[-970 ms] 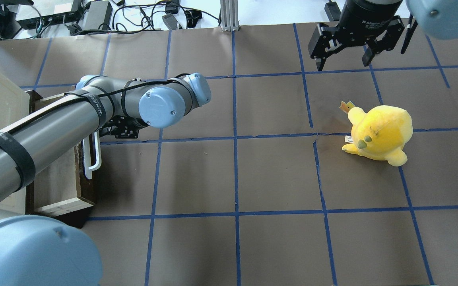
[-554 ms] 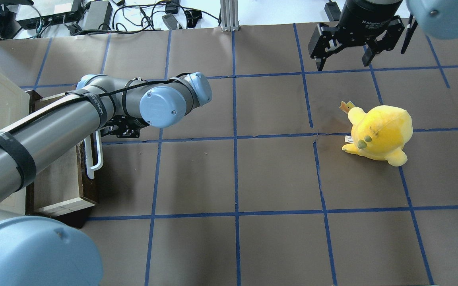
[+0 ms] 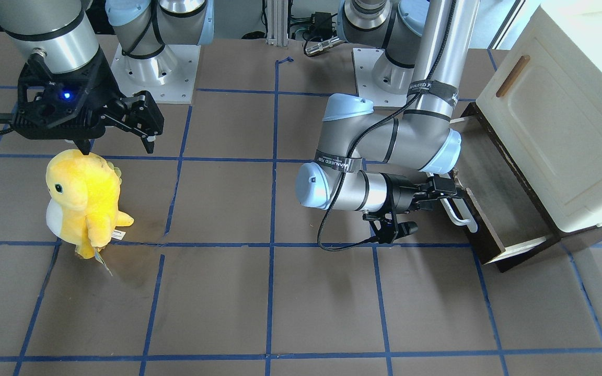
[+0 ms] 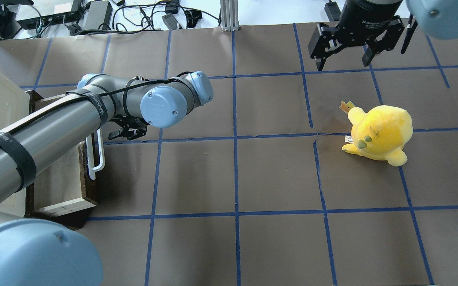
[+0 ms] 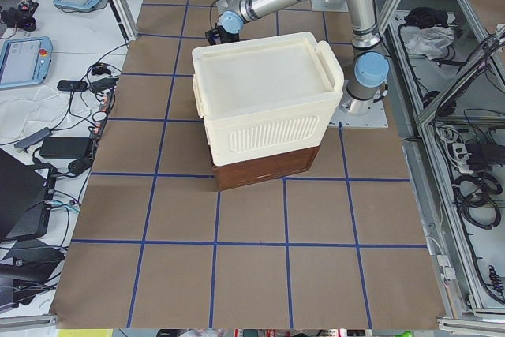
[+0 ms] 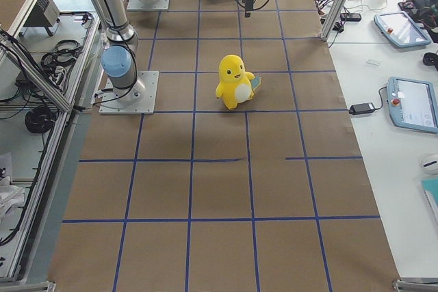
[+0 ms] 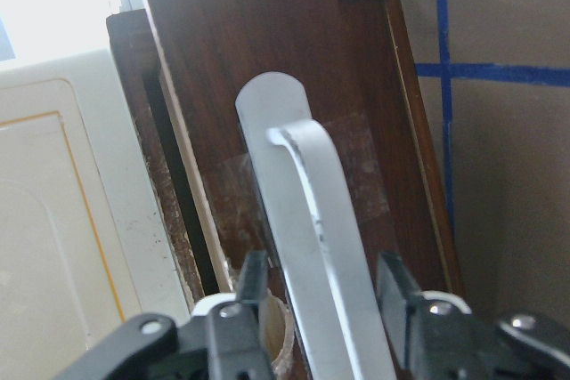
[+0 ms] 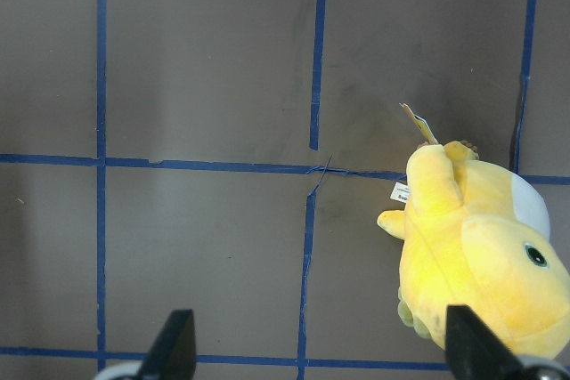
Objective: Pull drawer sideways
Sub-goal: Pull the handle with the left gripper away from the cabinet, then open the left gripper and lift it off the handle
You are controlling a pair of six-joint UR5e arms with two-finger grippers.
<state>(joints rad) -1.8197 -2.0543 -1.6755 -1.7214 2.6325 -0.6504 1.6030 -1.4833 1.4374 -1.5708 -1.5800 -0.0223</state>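
The drawer [image 3: 494, 201] stands partly pulled out from under the cream cabinet [image 3: 557, 130]. It has a dark brown front [image 4: 91, 174], pale wood sides and a white bar handle [image 3: 460, 215]. The handle also shows in the overhead view [image 4: 101, 155] and in the left wrist view [image 7: 312, 211]. My left gripper [image 3: 446, 196] reaches in sideways, and in the left wrist view [image 7: 322, 295] its two fingers sit close on either side of the handle's bar. My right gripper [image 4: 343, 63] is open and empty, hovering far from the drawer.
A yellow plush toy [image 4: 378, 133] stands on the brown paper on the robot's right, just below the right gripper [image 3: 118, 149]. The cabinet's door has a small brown wooden handle [image 3: 512, 75]. Cables and power supplies [image 4: 94, 16] lie beyond the table's far edge.
The left arm has moved a little toward the table's middle, and the drawer front with its handle has come slightly further out of the cabinet with it. The right arm and plush toy have not moved.
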